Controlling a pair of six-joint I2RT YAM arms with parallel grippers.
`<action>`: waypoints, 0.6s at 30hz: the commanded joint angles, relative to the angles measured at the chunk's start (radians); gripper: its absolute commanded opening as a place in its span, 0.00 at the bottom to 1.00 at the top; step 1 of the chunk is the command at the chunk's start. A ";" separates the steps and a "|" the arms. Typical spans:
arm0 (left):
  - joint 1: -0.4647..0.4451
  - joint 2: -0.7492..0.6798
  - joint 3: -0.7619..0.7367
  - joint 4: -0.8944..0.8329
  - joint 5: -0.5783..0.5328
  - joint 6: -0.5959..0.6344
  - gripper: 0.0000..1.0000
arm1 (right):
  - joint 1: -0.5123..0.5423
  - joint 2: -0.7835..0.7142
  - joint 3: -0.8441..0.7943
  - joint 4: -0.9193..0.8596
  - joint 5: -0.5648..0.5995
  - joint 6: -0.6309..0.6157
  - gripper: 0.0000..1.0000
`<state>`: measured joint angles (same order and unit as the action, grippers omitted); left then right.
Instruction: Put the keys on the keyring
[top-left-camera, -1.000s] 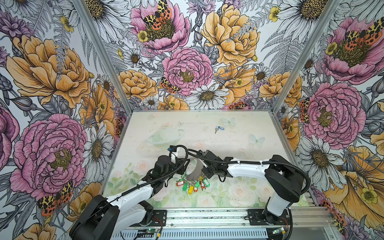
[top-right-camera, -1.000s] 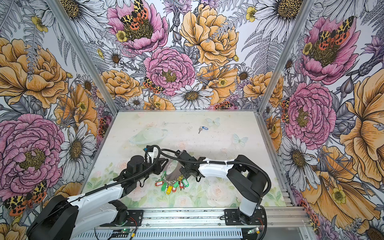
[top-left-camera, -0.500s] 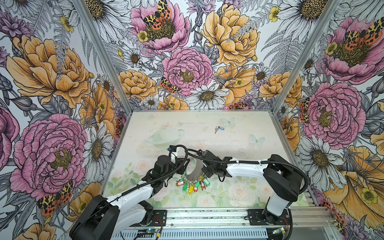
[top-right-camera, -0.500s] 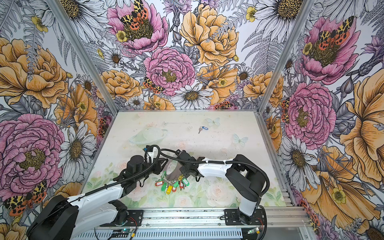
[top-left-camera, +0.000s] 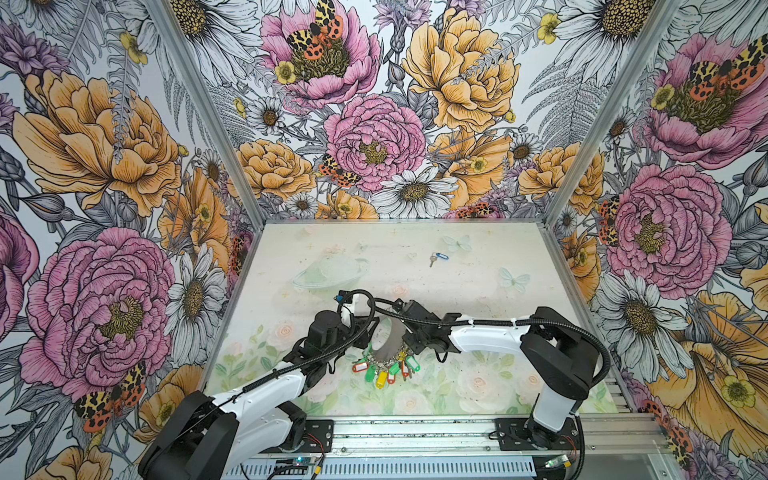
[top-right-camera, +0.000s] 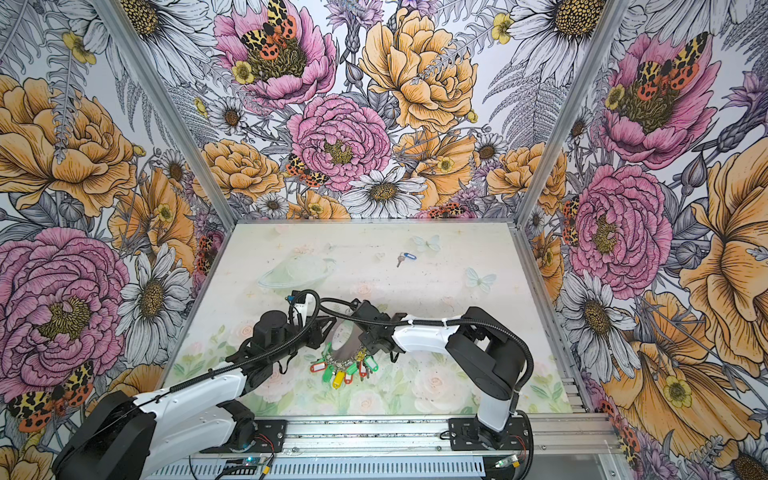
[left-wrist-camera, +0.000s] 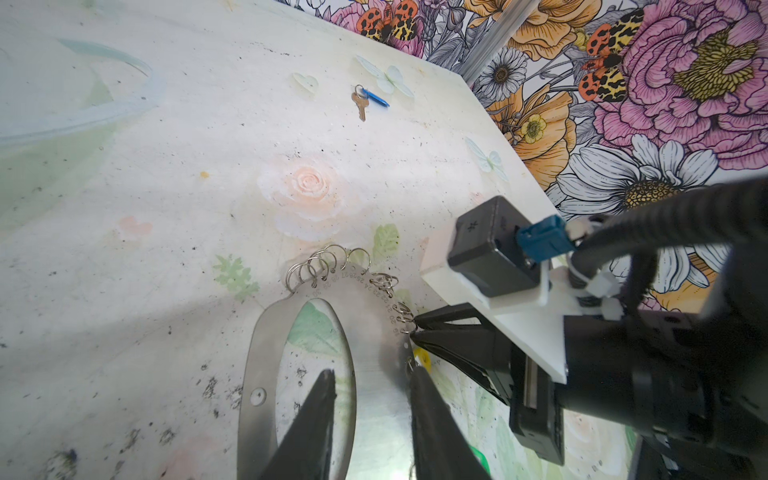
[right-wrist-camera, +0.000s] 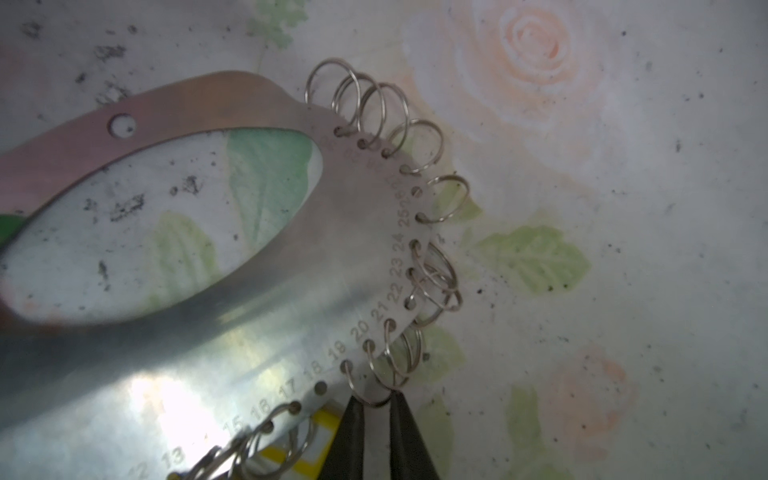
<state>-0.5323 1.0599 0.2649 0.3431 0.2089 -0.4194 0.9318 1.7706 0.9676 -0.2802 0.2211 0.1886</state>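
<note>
**Near field.** Closest to my base, the bunch of coloured tags (top-left-camera: 388, 370) is fanning out on the desk (top-left-camera: 478, 291) from the near edge of the keyring (left-wrist-camera: 376, 324).

**Hands.** I am holding the keyring with my left hand (left-wrist-camera: 372, 374). One finger is passing through the central hole and the other is bearing on the outer edge. The band is sitting clamped between them, raised on a tilt in both top views. My right hand (right-wrist-camera: 376, 399) is reaching in from the opposite side and working at the band's outer edge. Its jaws are standing narrowly apart, and one small wire ring (right-wrist-camera: 373, 404) is looping across the tips. I am not able to tell whether the wire is being pinched or merely touched.

**Change noted.** Against the top views of a second ago, my right arm is sitting slightly further in toward the middle. The left arm, the keyring and the bunch are showing no shift that I can make out. I am judging this as fine positioning on a free ring, not yet an opening of it.

**Far field.** The keys (top-left-camera: 438, 257), a small metal key on a blue tag, are lying flat on the desk, well apart from both hands, just where they lay a second ago. Neither hand is carrying them, so threading is not yet beginning. By my judgement, fetching them is coming first.
</note>
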 joint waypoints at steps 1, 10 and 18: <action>0.008 -0.014 -0.014 0.005 -0.009 0.010 0.33 | 0.011 0.012 0.033 0.010 0.013 -0.014 0.18; 0.011 -0.021 -0.019 0.009 -0.009 0.005 0.33 | 0.010 0.028 0.033 0.036 0.001 -0.038 0.16; 0.016 -0.023 -0.021 0.009 -0.005 0.001 0.33 | 0.010 0.024 0.024 0.046 -0.007 -0.049 0.10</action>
<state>-0.5278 1.0534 0.2535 0.3401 0.2089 -0.4198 0.9367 1.7885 0.9745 -0.2577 0.2134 0.1535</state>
